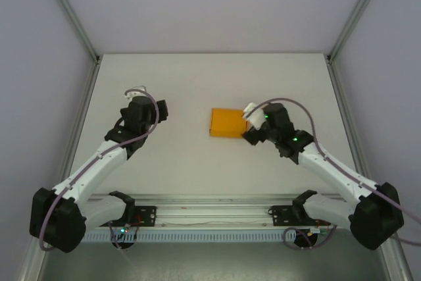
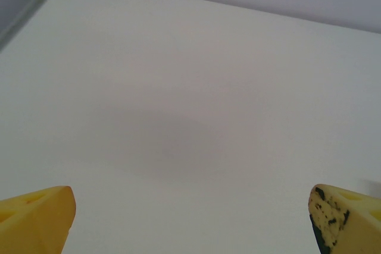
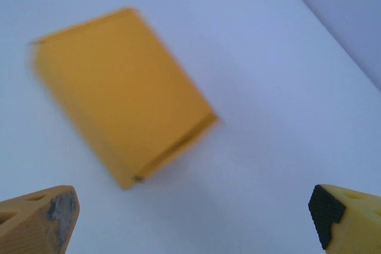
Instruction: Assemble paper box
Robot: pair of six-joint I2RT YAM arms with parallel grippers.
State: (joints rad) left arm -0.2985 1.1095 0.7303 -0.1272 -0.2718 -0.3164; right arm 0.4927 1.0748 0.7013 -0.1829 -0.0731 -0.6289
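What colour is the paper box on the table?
The paper box is plain bright orange, best seen in the right wrist view.

1. Table [image 1: 184,83]: plain white matte top, rectangular.
2. Paper box [image 1: 227,123]: bright orange, low, rect., lies flat on the table approx. mid-depth, slightly R of centre.
3. Right wrist view: paper box [image 3: 122,93] blurred, top face closed, dark slot along its lower-right edge, nothing else touching it.
4. Left wrist view: white table [image 2: 190,87] w/ faint grey shadow near the middle.
5. Metal rail [image 1: 210,212] runs along the near edge.
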